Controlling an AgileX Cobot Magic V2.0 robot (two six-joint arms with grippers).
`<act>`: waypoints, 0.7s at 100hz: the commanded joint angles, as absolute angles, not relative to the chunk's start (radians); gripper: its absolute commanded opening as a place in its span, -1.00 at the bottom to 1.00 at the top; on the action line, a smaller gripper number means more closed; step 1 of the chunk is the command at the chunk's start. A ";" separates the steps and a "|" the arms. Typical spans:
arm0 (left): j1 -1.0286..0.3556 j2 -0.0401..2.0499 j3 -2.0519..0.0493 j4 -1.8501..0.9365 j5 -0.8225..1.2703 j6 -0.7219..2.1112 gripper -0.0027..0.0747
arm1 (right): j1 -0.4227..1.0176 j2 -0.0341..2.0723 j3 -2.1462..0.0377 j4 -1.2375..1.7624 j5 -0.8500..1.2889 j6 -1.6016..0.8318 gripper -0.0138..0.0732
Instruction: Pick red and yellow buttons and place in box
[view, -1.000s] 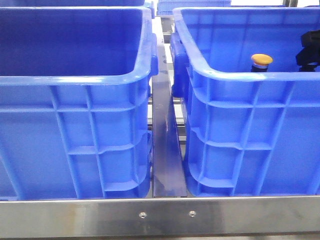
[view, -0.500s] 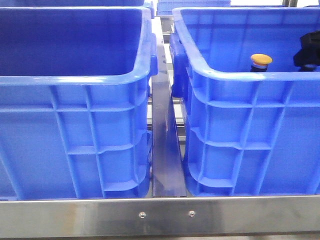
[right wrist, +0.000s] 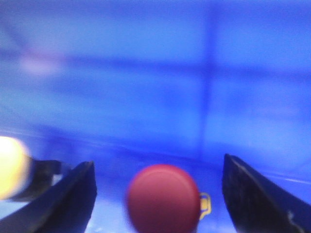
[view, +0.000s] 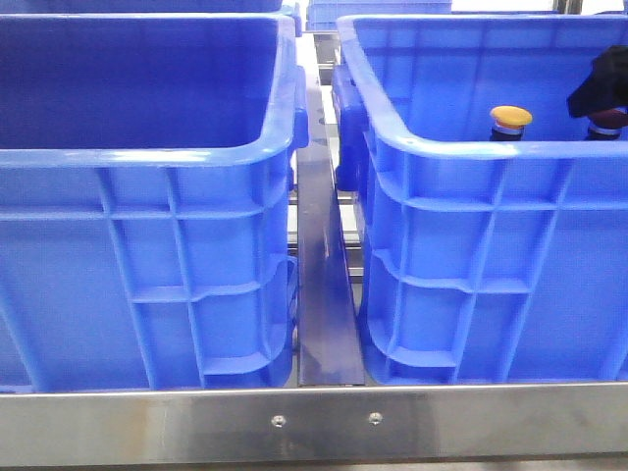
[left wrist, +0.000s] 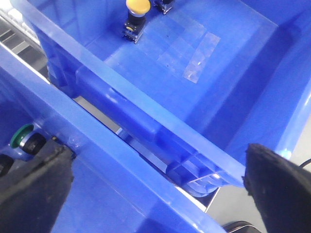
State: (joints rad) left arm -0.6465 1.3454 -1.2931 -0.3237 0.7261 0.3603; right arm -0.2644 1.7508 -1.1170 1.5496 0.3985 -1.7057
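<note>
**Two buttons in the right-hand bin, both claws spread**

Two mushroom-head buttons stand in the right blue bin (view: pixel 471 147). The yellow button (view: pixel 511 117) shows its orange-yellow dome above the near rim in the front view, on a dark-and-silver body. The red button (right wrist: pixel 163 196) appears clearly only in the right wrist view: a dull red cap, blurred, sitting between the right claw (right wrist: pixel 158 194) fingers, which stand wide apart and clear of it. The left wrist view looks down on the yellow button upright on the bin floor near taped patches (left wrist: pixel 197 56). The left claw (left wrist: pixel 155 189) is spread, holding nothing, over the left blue bin (view: pixel 147 157), where a green button (left wrist: pixel 20 136) lies.
</note>
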 commanded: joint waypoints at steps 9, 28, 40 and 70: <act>-0.646 1.298 -1.321 -0.334 0.675 0.336 0.79 | -0.265 1.600 -1.084 1.578 0.432 -1.714 0.60; -0.582 1.296 -1.319 -0.280 0.693 0.276 0.34 | -0.265 1.448 -0.986 1.578 0.429 -1.709 0.35; -0.492 1.296 -1.315 -0.261 0.693 0.255 -0.29 | -0.265 1.345 -0.920 1.578 0.430 -1.706 -0.18; -0.299 1.264 -1.252 -0.261 0.679 0.255 -0.98 | -0.265 1.150 -0.867 1.480 0.429 -1.706 -0.90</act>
State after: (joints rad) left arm -0.3296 1.3198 -1.2481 -0.2449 0.7438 0.2681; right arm -0.2644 1.2208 -0.8437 1.5093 0.4054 -1.7039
